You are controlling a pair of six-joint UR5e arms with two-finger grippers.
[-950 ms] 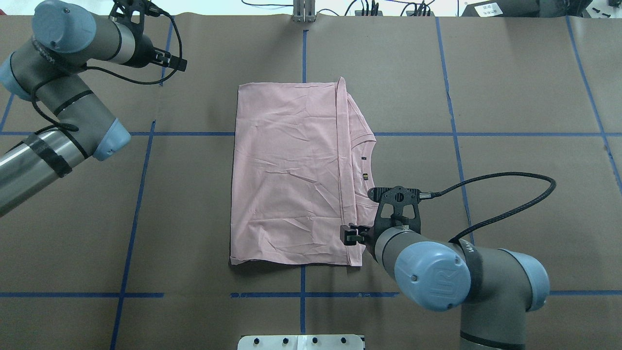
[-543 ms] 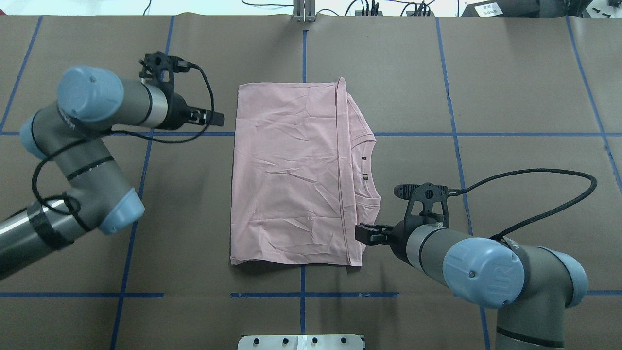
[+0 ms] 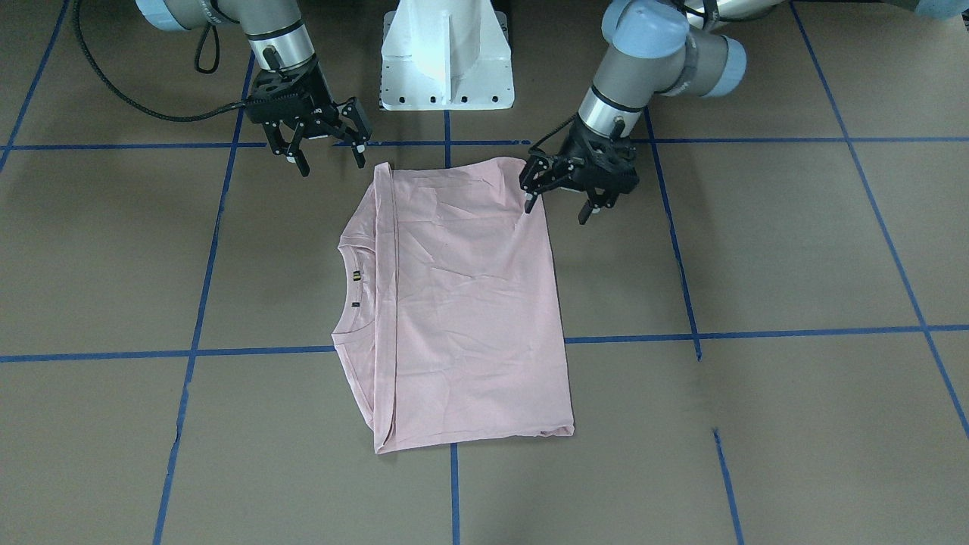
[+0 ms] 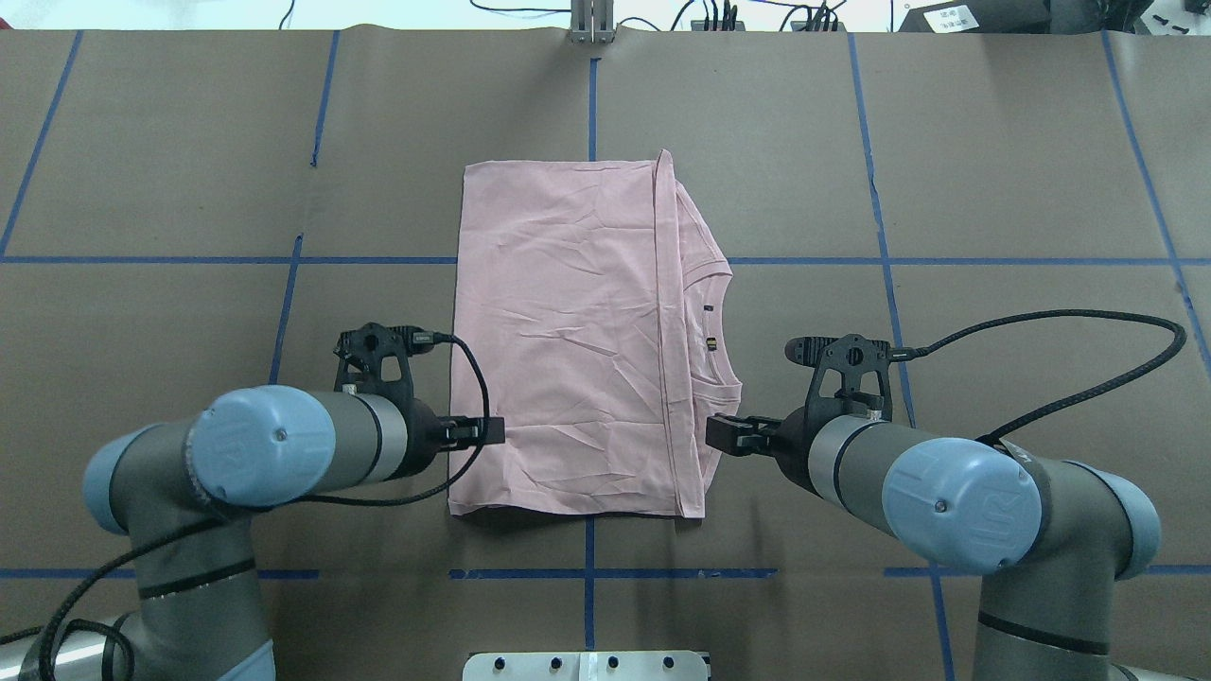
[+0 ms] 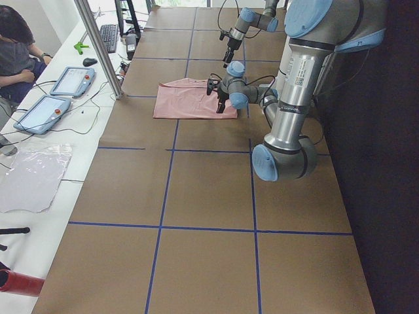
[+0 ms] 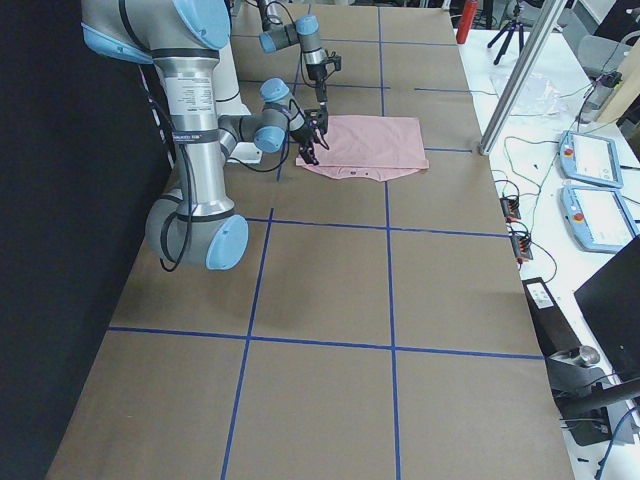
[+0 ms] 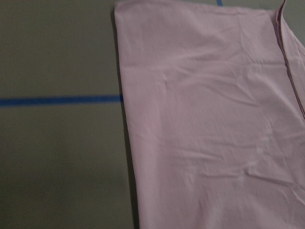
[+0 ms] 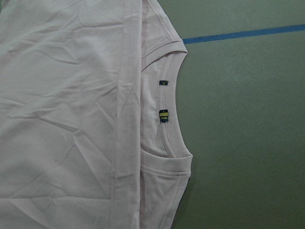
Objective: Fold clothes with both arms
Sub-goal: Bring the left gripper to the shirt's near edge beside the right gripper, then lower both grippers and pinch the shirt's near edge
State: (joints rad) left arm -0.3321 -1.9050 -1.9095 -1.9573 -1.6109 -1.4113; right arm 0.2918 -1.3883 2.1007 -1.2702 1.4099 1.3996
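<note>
The clothes are one pale pink T-shirt, folded into a tall rectangle and lying flat on the brown table, plain side up. Its ribbed collar with two small labels pokes out along the right edge. My left gripper is open at the shirt's left edge near the front corner; one fingertip is over the hem. My right gripper is open just off the shirt's right front corner, apart from the cloth. The left wrist view shows only the shirt's left edge, no fingers.
Blue tape lines cross the brown table cover. The white pedestal base stands in front of the shirt's near edge. Beyond the far edge are a metal post, tablets, cables and a seated person.
My left arm has swung from the far left of the table in to the shirt's left front edge. My right gripper has drawn back rightward off the shirt.
</note>
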